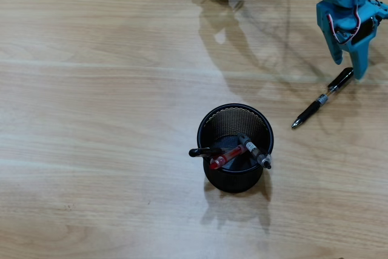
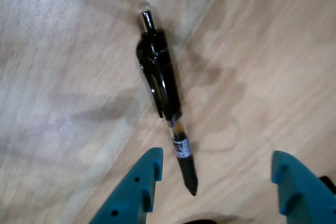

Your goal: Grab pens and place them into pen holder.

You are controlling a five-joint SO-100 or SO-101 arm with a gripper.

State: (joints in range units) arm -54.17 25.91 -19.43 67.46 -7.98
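Right, the black pen (image 1: pixel 322 97) is lying flat on the wooden table (image 1: pixel 91 119), diag. in the overhead view, w/ its tip toward the lower left and its clip end toward the upper right, well apart from the pen holder (image 1: pixel 213 124). In the wrist view the pen (image 2: pixel 160 82) is showing a glossy black upper barrel w/ a clip, a clear button at the top, a clear mid section w/ a label, and a dark grip tapering to the point. The teal gripper (image 1: pixel 348 65) is hovering right by the pen's clip end in the overhead view; in the wrist view the gripper (image 2: pixel 215 177) is spread wide, jaws on either side of the pen's tip end and holding nothing. The pen holder is standing upright near table centre, round black mesh, w/ three pens leaning inside: a black-capped one (image 1: pixel 203 151), a red one (image 1: pixel 227 156) and a grey one (image 1: pixel 254 151).
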